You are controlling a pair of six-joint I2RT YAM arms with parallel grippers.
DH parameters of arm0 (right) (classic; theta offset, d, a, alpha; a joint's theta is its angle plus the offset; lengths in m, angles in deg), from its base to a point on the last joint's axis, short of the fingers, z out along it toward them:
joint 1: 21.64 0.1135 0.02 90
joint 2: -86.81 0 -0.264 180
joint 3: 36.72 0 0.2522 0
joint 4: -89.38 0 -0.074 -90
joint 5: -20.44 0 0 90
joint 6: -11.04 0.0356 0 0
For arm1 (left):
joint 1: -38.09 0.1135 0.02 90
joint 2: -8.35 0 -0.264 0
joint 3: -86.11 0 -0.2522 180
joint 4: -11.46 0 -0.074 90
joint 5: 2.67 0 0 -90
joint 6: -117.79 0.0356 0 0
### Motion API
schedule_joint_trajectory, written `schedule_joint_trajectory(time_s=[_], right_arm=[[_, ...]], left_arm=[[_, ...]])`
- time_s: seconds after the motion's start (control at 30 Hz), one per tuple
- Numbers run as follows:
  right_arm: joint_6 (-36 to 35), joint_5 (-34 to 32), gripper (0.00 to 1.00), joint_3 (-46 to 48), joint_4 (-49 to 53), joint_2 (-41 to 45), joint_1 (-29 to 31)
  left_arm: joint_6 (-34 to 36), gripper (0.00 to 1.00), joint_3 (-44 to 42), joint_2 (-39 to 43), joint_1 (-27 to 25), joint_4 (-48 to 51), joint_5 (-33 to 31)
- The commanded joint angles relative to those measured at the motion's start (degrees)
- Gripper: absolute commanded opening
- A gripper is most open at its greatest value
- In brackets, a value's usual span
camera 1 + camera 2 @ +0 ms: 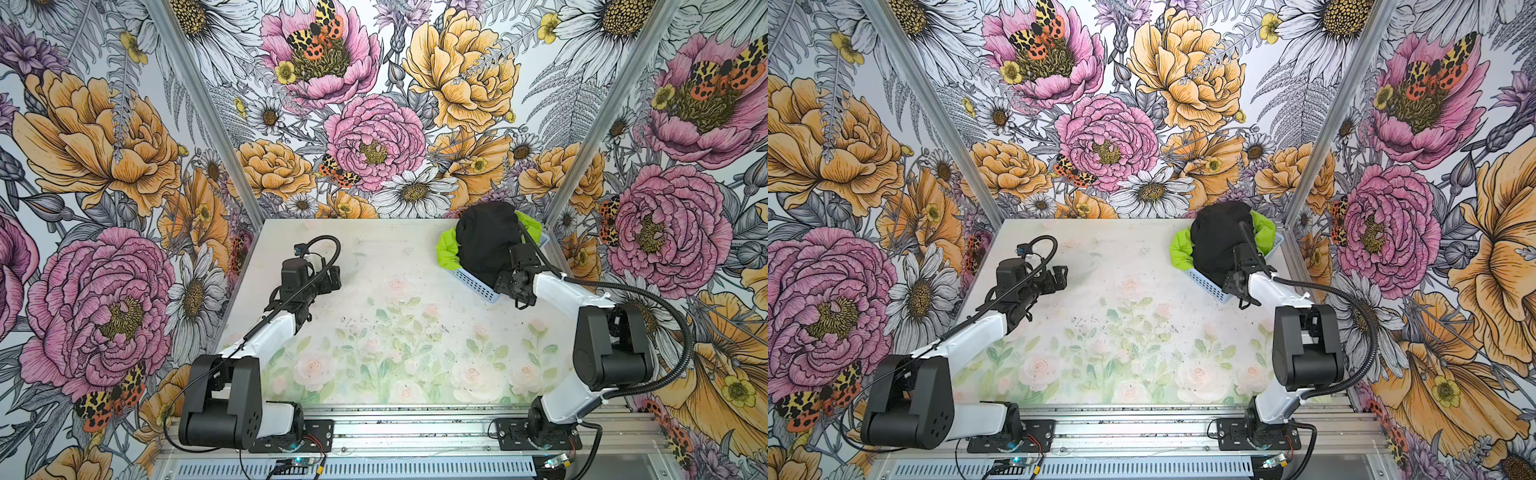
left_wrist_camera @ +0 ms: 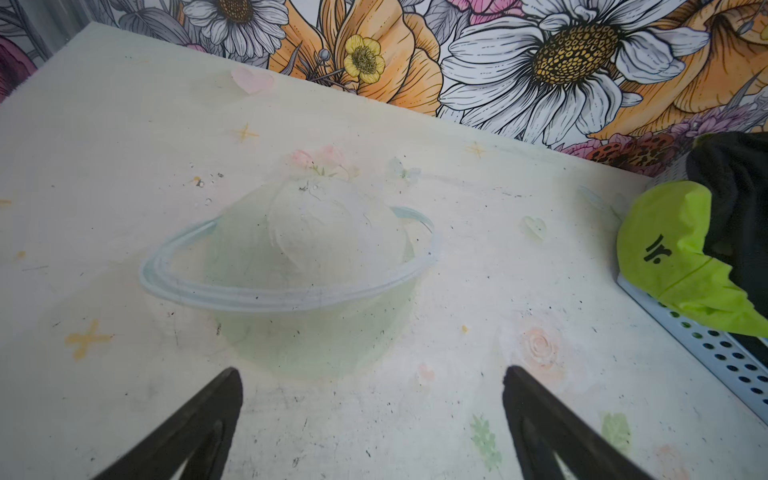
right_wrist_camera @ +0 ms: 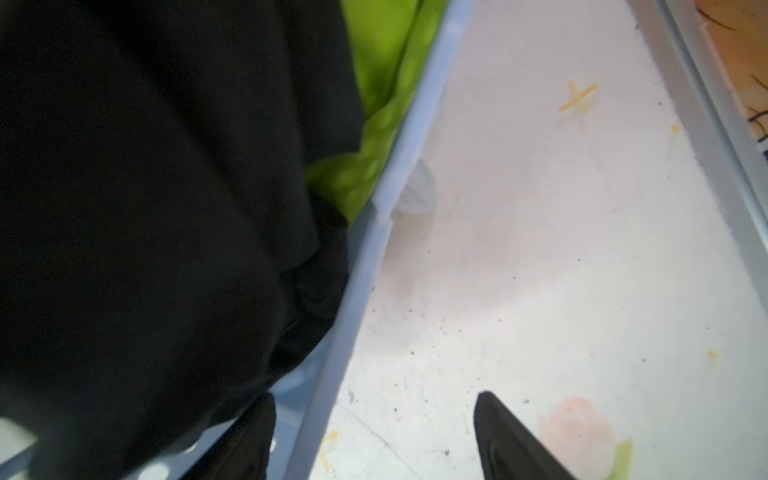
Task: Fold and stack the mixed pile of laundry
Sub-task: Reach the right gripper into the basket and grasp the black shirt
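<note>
At the light-blue perforated plastic basket [image 3: 365, 266], the right fingers [image 3: 511, 432] stand apart astride its rim, gripping nothing. The left fingers [image 2: 212, 407] gape wide over the pale flower-printed counter [image 1: 374, 257], well apart from the basket. Bold floral walls [image 1: 374, 124] enclose the counter. Inside the basket, a crumpled black T-shirt [image 1: 486, 237] is heaped over lime-green shorts [image 1: 446, 249].

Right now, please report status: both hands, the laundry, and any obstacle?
Left hand open, over table. Right hand open, astride basket wall. Black T-shirt heaped over green shorts, both in basket, unfolded. Only basket wall in the way.
</note>
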Motion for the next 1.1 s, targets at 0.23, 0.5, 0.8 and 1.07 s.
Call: schedule_joint_trajectory(time_s=[0.23, 0.5, 0.8, 1.07], right_arm=[[-7.54, -8.47, 0.76, -4.41, 11.22, -1.91, -13.28], [-6.56, -6.13, 0.70, -11.43, 16.69, 4.88, -4.01], [-1.33, 0.74, 0.65, -22.03, 14.38, -5.80, 16.62], [-2.26, -3.60, 0.63, -33.26, 14.65, -21.00, 19.39]], left_arm=[[-2.07, 0.99, -0.06, -0.39, -1.08, 0.91, 2.52], [-2.45, 0.99, 1.45, -0.97, -2.82, 1.61, 2.46], [-2.51, 0.99, 3.23, -2.89, -4.88, 2.05, 2.18], [-2.73, 0.99, 3.36, -2.73, -5.94, 2.69, 1.52]])
